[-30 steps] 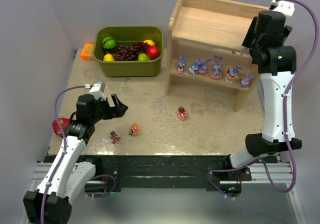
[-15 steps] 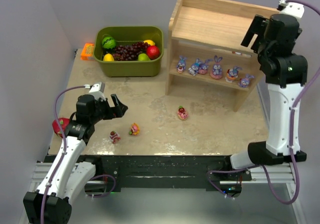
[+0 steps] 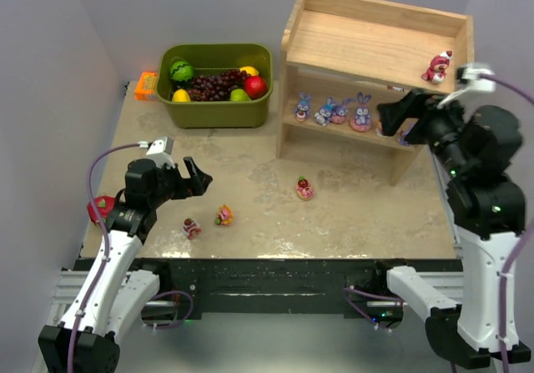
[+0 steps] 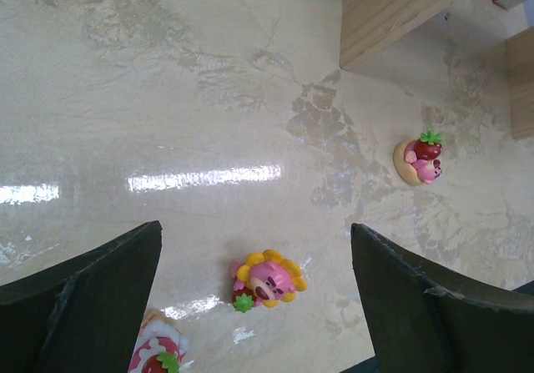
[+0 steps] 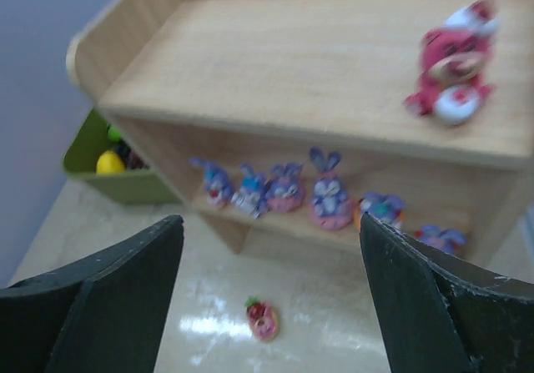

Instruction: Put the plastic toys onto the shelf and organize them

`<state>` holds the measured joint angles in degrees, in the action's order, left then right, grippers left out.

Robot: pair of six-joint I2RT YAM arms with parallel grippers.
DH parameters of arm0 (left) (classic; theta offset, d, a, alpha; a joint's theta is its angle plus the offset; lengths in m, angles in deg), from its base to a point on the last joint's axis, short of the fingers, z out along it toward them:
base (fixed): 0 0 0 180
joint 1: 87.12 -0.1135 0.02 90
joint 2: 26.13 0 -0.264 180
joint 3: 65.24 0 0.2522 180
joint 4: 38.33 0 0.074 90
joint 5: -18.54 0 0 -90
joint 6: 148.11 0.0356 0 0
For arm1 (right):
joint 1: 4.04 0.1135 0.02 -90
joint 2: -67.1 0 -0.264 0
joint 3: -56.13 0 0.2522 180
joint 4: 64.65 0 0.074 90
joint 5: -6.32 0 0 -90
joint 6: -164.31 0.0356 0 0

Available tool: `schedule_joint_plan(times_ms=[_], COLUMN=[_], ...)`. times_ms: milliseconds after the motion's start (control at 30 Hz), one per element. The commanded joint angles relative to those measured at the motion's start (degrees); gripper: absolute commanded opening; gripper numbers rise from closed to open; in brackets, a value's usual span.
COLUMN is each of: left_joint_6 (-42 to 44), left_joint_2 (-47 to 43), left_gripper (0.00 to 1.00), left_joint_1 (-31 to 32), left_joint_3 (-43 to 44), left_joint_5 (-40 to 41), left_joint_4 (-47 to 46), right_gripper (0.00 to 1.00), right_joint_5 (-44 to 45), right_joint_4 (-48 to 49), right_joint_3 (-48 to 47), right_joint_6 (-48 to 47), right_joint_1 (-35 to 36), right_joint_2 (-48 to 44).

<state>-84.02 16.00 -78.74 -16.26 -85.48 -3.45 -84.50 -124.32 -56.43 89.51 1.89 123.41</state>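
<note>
Shelf (image 3: 367, 35): six bunnies (image 5: 329, 198) lower, one hatted bear (image 3: 435, 66) top; three bears (image 3: 304, 189) on table (image 3: 367, 214).

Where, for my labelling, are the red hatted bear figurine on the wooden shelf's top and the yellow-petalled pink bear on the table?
Red hatted bear figurine (image 3: 436, 67): top external view, its body.
Yellow-petalled pink bear (image 4: 269, 278): left wrist view, its face.

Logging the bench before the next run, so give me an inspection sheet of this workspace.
Surface: beige stone-look table, glossy, nothing spilled.
Job's things: wooden shelf; red bear on top tier; six bunnies on lower tier; three pink toys loose on table.
Clutter: green bin of fruit; orange item beside it; red item at left edge.
Hands: left hand open over the loose toys; right hand open, empty, facing shelf.
Cables: purple cables looping off both arms.
Surroundings: plain grey walls.
</note>
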Motion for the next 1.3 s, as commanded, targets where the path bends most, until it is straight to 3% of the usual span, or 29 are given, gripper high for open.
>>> schedule_joint_plan(times_ms=[0,133,333,533,667,833,1033,1267], left_joint_6=[0.5,0.1,-0.3,-0.1,0.1,0.4,0.9,1.1], left_joint_2=[-0.9,-0.9,1.1,1.7,2.2,2.2,2.7,2.5], left_gripper=[1.00,0.99,1.00,0.99,0.99,1.00,1.00,1.00], left_joint_1=[0.1,0.1,0.1,0.1,0.1,0.1,0.1,0.1], left_joint_3=[0.5,0.2,0.3,0.2,0.2,0.3,0.5,0.6], left_joint_5=[0.3,0.2,0.0,0.1,0.2,0.0,0.0,0.1], left_joint_4=[-0.2,-0.6,-1.2,-1.3,-1.2,-1.1,-0.9,-0.8], right_gripper=[0.89,0.89,0.89,0.88,0.87,0.87,0.87,0.85], right_joint_5=[-21.2,-22.4,-15.9,-3.5,2.1,7.4,10.7,10.9], right_joint_4=[8.2,12.5,14.9,20.0,26.1,37.6,44.4,45.1], right_joint_3=[15.3,22.1,31.7,43.3,49.0,53.2,54.9,53.7], right_joint_6=[4.6,7.6,9.2,8.0,6.6,5.2,1.6,1.3], right_joint_1=[0.8,5.6,13.9,23.9,28.8,30.5,30.5,30.5], right_joint_2=[-1.9,-7.3,-8.0,-2.8,5.8,14.2,20.3,28.7])
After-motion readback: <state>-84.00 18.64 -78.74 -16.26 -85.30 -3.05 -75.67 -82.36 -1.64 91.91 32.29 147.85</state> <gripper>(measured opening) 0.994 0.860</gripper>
